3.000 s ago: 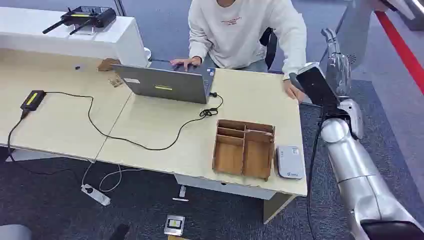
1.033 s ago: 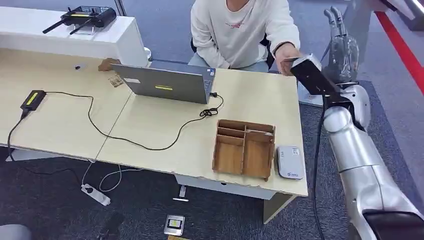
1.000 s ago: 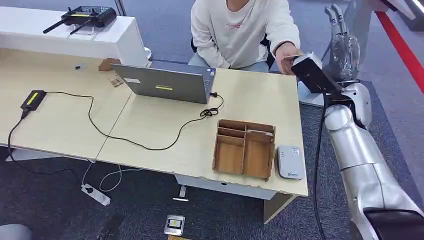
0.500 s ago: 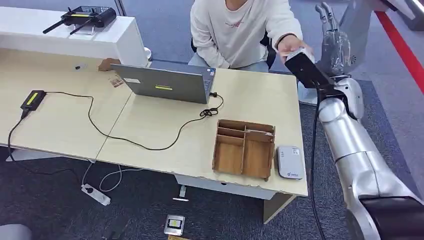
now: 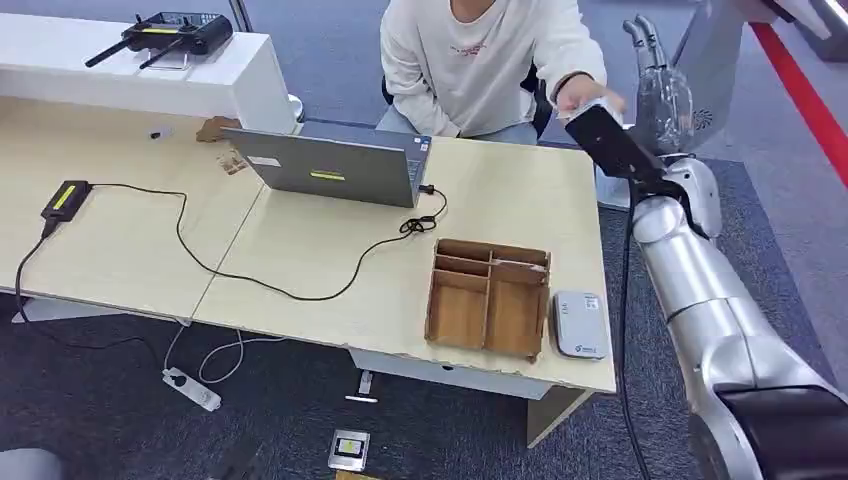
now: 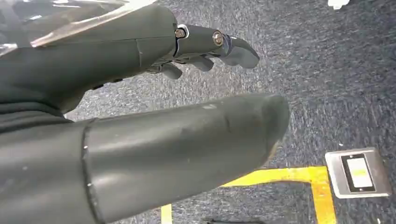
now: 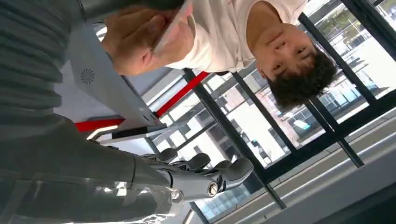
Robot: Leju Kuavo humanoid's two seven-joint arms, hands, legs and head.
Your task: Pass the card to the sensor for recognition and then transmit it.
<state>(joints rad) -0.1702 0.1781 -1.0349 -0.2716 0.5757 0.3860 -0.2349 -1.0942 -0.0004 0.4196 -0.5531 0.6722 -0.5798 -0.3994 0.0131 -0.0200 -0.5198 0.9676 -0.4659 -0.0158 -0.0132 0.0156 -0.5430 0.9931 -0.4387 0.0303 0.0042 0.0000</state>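
My right hand [image 5: 660,88] is raised beyond the desk's far right corner, fingers straight and pointing up. A person's hand [image 5: 583,93] reaches in beside it with a thin pale card [image 7: 173,24]. In the right wrist view the card lies edge-on between the person's fingers [image 7: 140,42] and my thumb; my right hand [image 7: 140,173] has nothing inside its long fingers [image 7: 210,179]. The white card sensor [image 5: 580,325] lies flat at the desk's near right corner. My left hand [image 6: 116,51] hangs over the carpet, fingers apart and holding nothing.
A wooden organiser tray [image 5: 488,297] stands just left of the sensor. A grey laptop [image 5: 335,165] and a looping black cable [image 5: 260,280] occupy the desk middle. The person sits behind the desk [image 5: 520,200]. A floor socket plate [image 6: 357,171] and yellow tape [image 6: 280,175] lie below.
The person's hand left the desk edge and rose with the card to my right hand. My right arm lifted and swung slightly left toward that hand.
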